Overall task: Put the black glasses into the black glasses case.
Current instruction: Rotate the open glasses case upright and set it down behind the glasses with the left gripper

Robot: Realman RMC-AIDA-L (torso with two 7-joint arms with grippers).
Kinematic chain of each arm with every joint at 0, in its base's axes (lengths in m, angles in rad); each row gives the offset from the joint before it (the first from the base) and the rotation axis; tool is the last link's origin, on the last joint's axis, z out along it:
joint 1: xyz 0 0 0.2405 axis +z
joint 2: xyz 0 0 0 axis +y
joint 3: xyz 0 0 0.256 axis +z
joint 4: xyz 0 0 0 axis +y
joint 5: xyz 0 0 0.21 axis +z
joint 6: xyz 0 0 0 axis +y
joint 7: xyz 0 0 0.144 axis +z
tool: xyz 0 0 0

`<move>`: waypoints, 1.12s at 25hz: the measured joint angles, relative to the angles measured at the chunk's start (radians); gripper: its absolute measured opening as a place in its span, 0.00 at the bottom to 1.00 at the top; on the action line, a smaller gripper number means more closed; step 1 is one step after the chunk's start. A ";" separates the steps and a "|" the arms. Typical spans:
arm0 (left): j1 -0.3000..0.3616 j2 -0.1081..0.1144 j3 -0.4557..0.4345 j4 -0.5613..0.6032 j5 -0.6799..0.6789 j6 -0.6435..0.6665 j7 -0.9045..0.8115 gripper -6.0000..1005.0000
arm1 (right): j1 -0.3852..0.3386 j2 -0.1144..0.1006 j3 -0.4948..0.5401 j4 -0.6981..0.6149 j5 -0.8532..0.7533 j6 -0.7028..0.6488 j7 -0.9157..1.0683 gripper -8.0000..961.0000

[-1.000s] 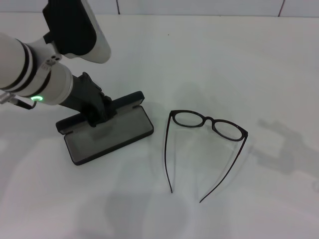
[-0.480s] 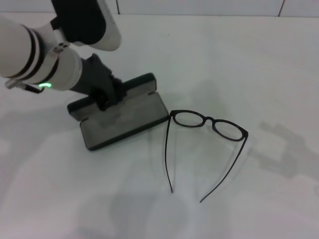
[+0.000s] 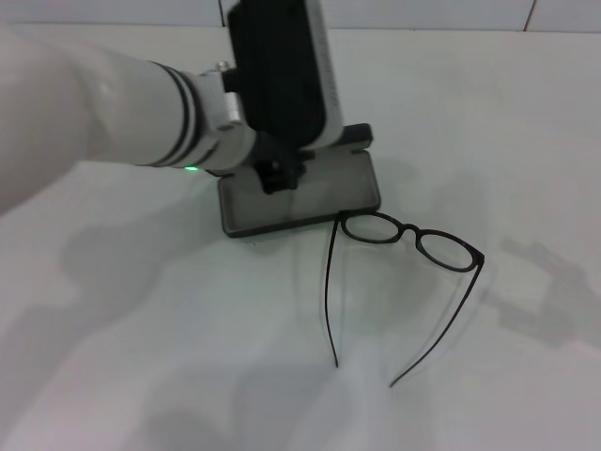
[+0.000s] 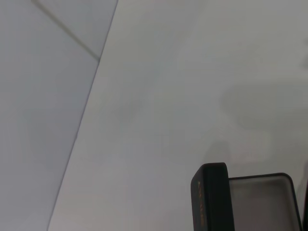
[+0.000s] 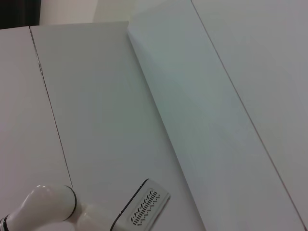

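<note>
White surface (image 3: 141, 357), plain and bare. Left gripper (image 3: 274, 175) is gripping the open black glasses case (image 3: 310, 197) at its hinge side, apparently positioning it; right arm out of view. Black glasses (image 3: 406, 272), thin-framed, temples unfolded, are lying just beside the case, beyond the fingers, awaiting pickup next.

Bare lab-like bench: plain white tabletop (image 3: 526, 113), white panelled wall (image 5: 250, 57).
</note>
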 joint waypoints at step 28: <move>-0.111 -0.005 0.193 -0.117 0.002 -0.039 -0.090 0.27 | -0.030 0.016 0.000 0.020 -0.004 -0.005 -0.045 0.90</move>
